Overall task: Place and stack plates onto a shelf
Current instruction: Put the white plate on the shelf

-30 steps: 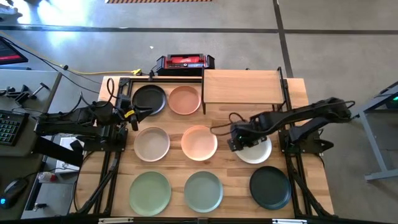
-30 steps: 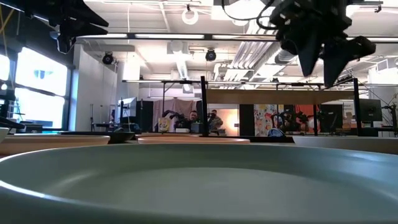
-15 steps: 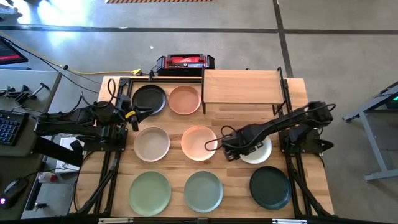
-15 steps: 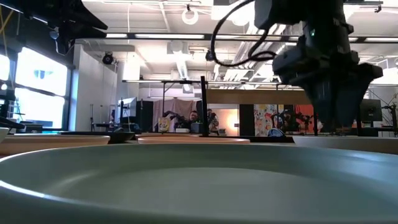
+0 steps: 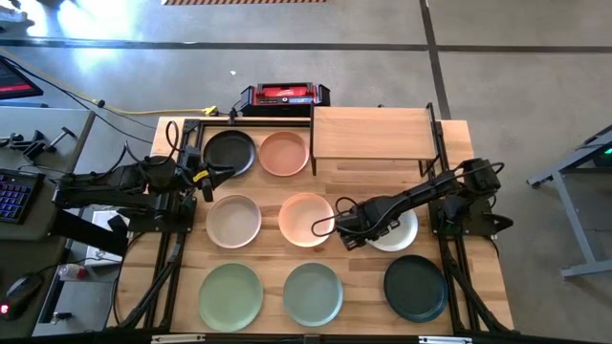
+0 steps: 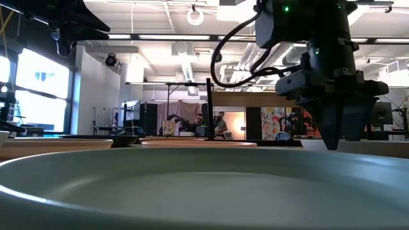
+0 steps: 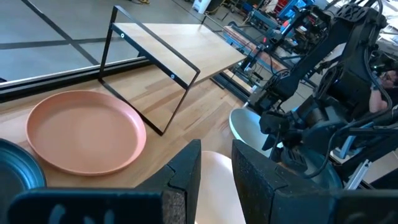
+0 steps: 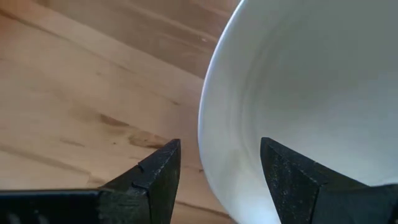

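At white plate (image 5: 400, 232), right tool (image 5: 352, 232) lower.

Robotics lab: exposed ceiling ducts (image 6: 185, 64), workstations (image 6: 137, 118).

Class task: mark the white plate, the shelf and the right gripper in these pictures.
white plate (image 8: 311, 93): right wrist view, inner bowl surface.
shelf (image 5: 371, 132): high view, middle of its wooden board.
right gripper (image 8: 221, 171): right wrist view, midway between its open fingers, astride the plate's rim.

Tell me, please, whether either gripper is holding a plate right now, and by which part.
Nothing is held. The right gripper is open, its fingers straddling the white plate's rim without closing; the left gripper is empty.
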Tool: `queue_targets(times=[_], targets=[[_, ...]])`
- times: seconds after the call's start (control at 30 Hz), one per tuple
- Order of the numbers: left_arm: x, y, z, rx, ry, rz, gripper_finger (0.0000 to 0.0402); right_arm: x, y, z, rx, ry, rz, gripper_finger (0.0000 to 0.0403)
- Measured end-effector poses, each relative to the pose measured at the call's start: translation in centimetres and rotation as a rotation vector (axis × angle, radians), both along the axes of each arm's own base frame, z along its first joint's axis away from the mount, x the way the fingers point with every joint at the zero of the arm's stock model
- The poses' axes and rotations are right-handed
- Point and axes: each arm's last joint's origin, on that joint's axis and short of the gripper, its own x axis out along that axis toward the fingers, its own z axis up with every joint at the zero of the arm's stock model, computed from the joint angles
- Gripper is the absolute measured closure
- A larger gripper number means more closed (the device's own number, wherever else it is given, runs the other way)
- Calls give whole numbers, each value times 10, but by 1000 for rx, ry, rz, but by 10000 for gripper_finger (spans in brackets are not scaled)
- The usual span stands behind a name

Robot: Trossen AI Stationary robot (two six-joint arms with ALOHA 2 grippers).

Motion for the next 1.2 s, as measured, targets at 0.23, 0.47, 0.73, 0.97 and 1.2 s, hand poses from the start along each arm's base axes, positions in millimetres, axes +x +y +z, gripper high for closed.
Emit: queue_targets(times=[0.23, 0.47, 0.73, 0.97, 1.2], targets=[[0, 0, 0, 0, 0, 0, 323, 1, 0, -6, -9, 22, 10, 232], [0, 0, 0, 0, 0, 0, 323, 1, 0, -6, -18, 19, 11, 313], [0, 0, 0, 0, 0, 1, 323, 1, 0, -6, -16, 19, 11, 394], [0, 0, 0, 0, 0, 1, 323, 2, 3, -3, 23, 21, 22, 400], [0, 0, 0, 1, 0, 4, 323, 14, 13, 24, 33, -13, 80, 402]])
